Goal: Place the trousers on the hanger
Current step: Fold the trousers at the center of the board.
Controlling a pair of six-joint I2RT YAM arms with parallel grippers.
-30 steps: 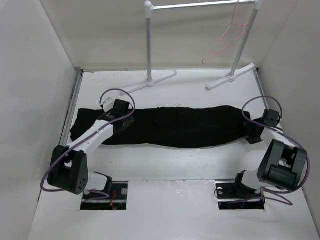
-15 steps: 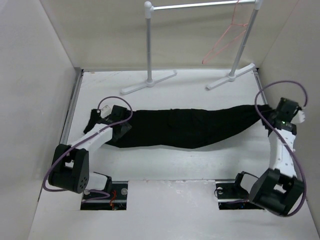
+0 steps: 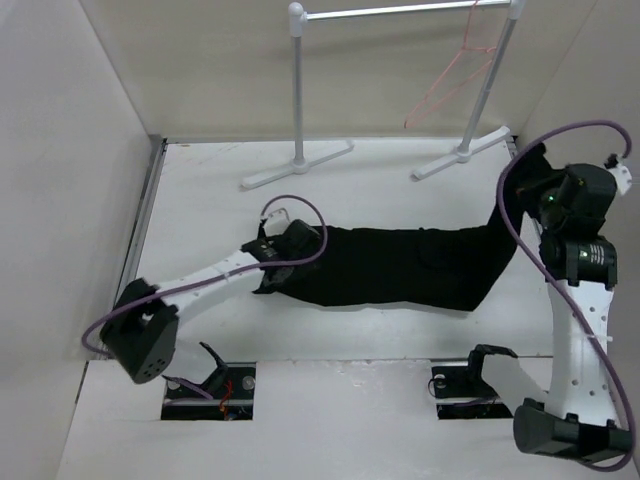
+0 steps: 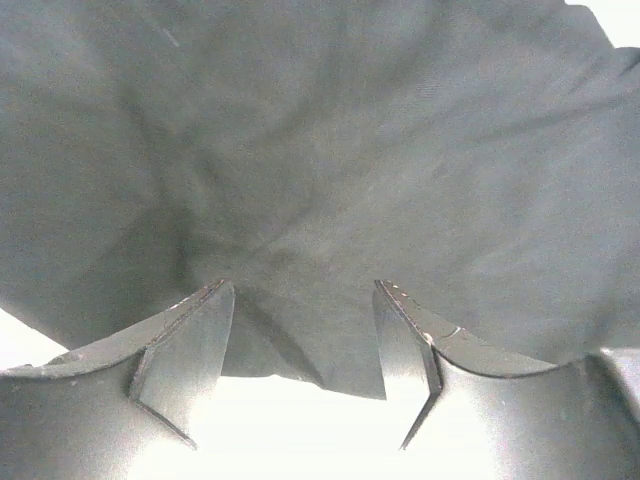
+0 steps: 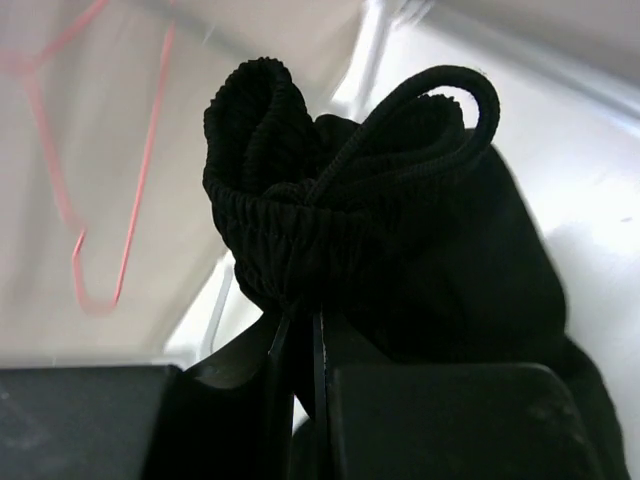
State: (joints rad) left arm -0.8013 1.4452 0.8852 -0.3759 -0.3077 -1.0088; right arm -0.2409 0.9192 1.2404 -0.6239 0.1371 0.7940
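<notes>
The black trousers (image 3: pixel 400 265) lie across the table, their right end pulled up off the surface. My right gripper (image 3: pixel 545 185) is shut on the gathered elastic waistband (image 5: pixel 290 240), and a drawstring loop (image 5: pixel 420 100) sticks out above it. My left gripper (image 3: pixel 285 255) stands open low over the trousers' left end, its fingertips (image 4: pixel 215 300) resting against the cloth (image 4: pixel 320 150) with the fabric edge between them. The pink wire hanger (image 3: pixel 450 85) hangs from the rail at the back right, up and to the left of the raised waistband; it also shows blurred in the right wrist view (image 5: pixel 100 200).
A grey rail rack (image 3: pixel 400 10) stands at the back, with two posts (image 3: pixel 298 90) and white feet (image 3: pixel 300 165) on the table. White walls close in left and right. The right arm's purple cable (image 3: pixel 560 130) arcs over the trousers.
The right gripper has shut on the waistband, then risen and moved back-right, dragging the trousers rightward. The left gripper has moved right along with the trousers' left end.
</notes>
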